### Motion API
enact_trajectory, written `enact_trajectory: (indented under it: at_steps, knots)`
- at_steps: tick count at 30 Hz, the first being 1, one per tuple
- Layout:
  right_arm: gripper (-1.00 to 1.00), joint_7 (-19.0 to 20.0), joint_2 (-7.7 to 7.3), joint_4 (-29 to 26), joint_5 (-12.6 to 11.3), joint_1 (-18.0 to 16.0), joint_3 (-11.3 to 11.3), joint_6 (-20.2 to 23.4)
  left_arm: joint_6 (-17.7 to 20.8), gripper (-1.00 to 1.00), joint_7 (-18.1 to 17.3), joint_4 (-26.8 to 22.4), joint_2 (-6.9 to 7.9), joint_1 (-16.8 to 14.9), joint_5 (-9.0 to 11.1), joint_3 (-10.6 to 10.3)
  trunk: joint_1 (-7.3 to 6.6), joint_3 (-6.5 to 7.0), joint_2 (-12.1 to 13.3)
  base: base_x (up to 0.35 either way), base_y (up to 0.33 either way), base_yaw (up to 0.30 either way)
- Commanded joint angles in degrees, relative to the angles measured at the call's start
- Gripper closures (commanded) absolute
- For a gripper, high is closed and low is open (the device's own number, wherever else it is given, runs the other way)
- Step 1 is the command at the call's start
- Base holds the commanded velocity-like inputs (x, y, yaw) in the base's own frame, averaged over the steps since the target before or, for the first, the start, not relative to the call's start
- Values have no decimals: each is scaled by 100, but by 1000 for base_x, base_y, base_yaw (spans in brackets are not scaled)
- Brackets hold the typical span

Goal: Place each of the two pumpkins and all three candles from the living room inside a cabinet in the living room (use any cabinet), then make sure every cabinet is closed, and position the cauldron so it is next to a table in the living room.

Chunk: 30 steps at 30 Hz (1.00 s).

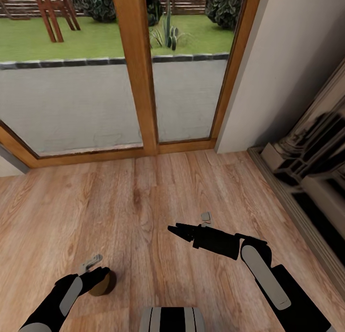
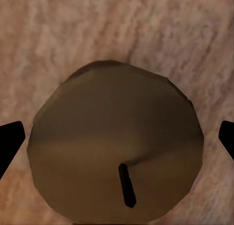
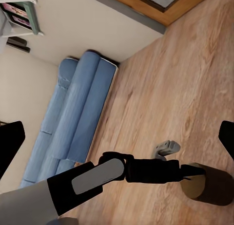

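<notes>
A brown candle (image 1: pixel 104 284) stands upright on the wood floor at the lower left of the head view. My left gripper (image 1: pixel 98 276) is open, its fingers on either side of the candle. In the left wrist view the candle's round top (image 2: pixel 117 142) and dark wick lie between the two black fingertips (image 2: pixel 10 142), with a gap on each side. The right wrist view has the left gripper (image 3: pixel 187 171) reaching over the candle (image 3: pixel 210 185). My right gripper (image 1: pixel 173 229) hangs open above bare floor, pointing left. The pumpkins, cabinet, cauldron and table are out of view.
A wood-framed glass door (image 1: pixel 139 73) stands straight ahead, with a patio and lawn beyond it. A pale wall (image 1: pixel 282 73) and a dark fireplace surround (image 1: pixel 311 150) close off the right side. A blue sofa (image 3: pixel 78 122) sits along the wall in the right wrist view.
</notes>
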Motion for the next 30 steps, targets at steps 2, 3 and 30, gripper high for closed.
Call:
enact_trajectory:
  at_steps: [2, 3, 30]
  knots:
    - [-100, -5, -4, -1, -27, -5, 3, 27, 33, -100, 34, -11, 0, -2, 60, 4, -1, -4, -2, 4, -2, 0]
    - [-100, -5, -2, -1, -26, -4, 3, 25, 33, -100, 34, -11, -2, -1, 60, 4, -1, -4, -2, 2, -1, 0]
    - [-100, -5, -2, -1, -25, -4, -1, 25, -1, -100, 33, -11, 0, 0, 60, 4, 17, -159, -11, 0, 0, 0]
